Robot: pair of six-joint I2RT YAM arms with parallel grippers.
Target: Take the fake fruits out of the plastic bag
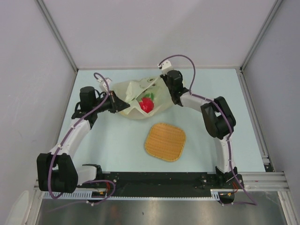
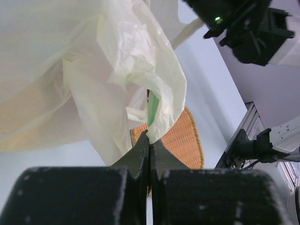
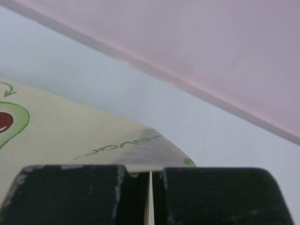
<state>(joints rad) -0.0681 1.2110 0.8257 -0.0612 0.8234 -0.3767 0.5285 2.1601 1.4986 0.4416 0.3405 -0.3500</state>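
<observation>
Top external view, from the arm bases outward: shows the orange woven mat (image 1: 165,141) flat on the table (image 1: 108,145); just beyond it, and apart from it, finds the plastic bag (image 1: 133,91) crumpled, mouth gaping upward; holds a red dragon fruit (image 1: 146,104) in that opening, green tips showing; pinches the bag's left edge in the left gripper (image 1: 124,105), jaws closed on film; clamps the far right edge in the right gripper (image 1: 166,92), jaws likewise closed on film.
</observation>
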